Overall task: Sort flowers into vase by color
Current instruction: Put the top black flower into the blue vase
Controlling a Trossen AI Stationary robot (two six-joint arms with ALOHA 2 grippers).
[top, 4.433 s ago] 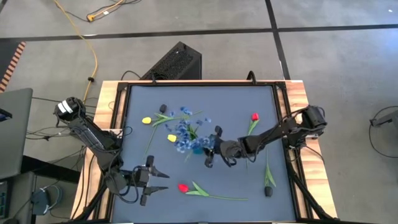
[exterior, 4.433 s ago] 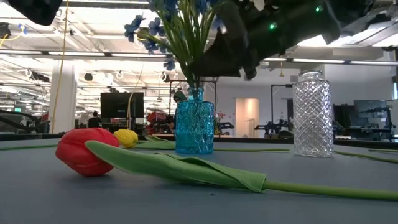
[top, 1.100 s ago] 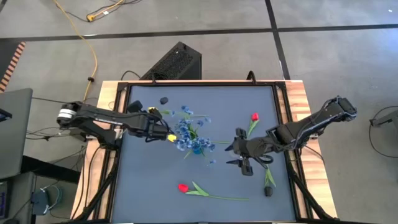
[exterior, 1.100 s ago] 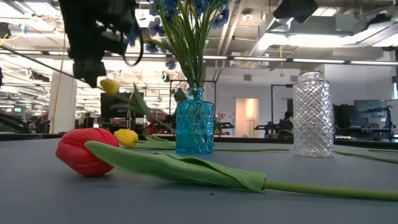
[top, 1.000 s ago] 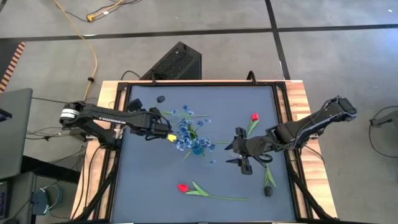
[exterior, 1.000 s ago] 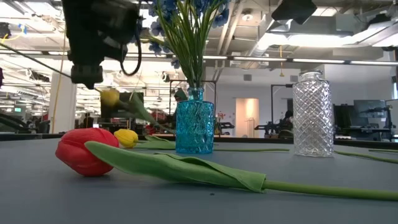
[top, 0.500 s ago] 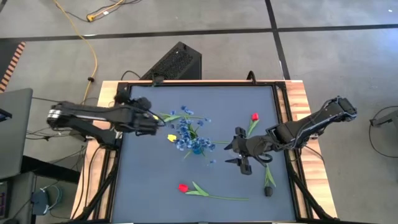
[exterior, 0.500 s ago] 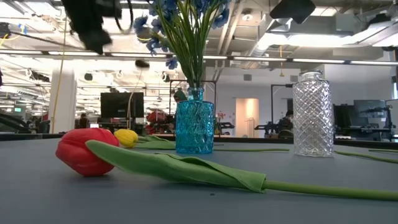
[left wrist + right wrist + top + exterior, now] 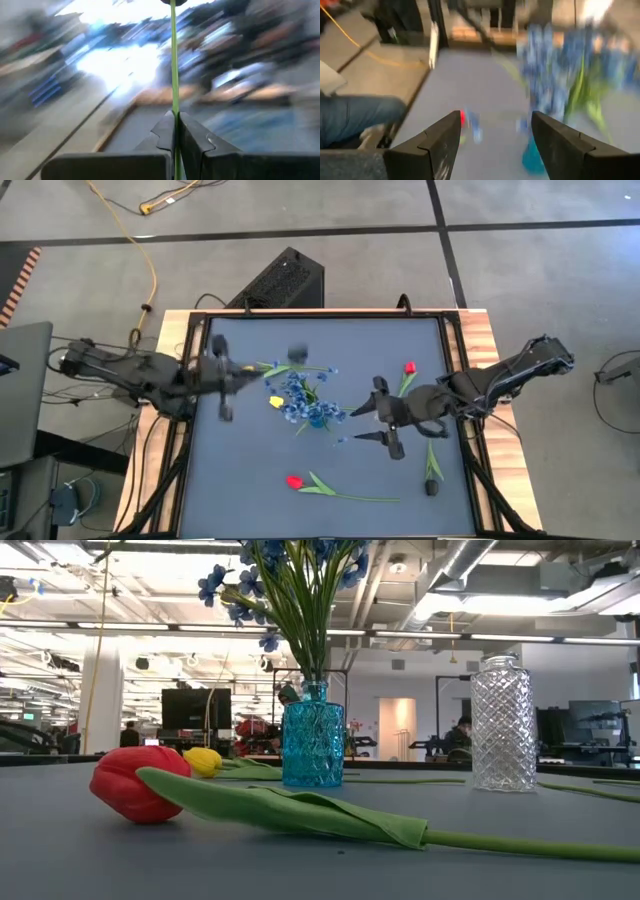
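**A:** From above: the left pincer (image 9: pixel 222 380) sits near the counter's (image 9: pixel 240 490) left edge, the right pincer (image 9: pixel 372 423) at mid-counter beside the blue vase (image 9: pixel 318 418) of blue blossoms (image 9: pixel 298 392). What's the risk?

**B:** A thin stem slipping or snagging the blossoms on the way in, I'd judge. A yellow tulip (image 9: pixel 277 401) lies just left of the vase; one red tulip (image 9: pixel 294 481) lies toward the near edge, another (image 9: pixel 410 367) toward the right.

**A:** At counter height?

**B:** The blue vase (image 9: pixel 312 736) and an empty clear vase (image 9: pixel 502 724) stand apart; either could tip if knocked.

**A:** Left wrist?

**B:** Fingers (image 9: pixel 192 142) clenched on a green stem (image 9: pixel 173 55); its dark bloom is just in sight.

**A:** Right wrist?

**B:** Fingers (image 9: pixel 559 140) spread, holding nothing, facing the blossoms (image 9: pixel 551 65).
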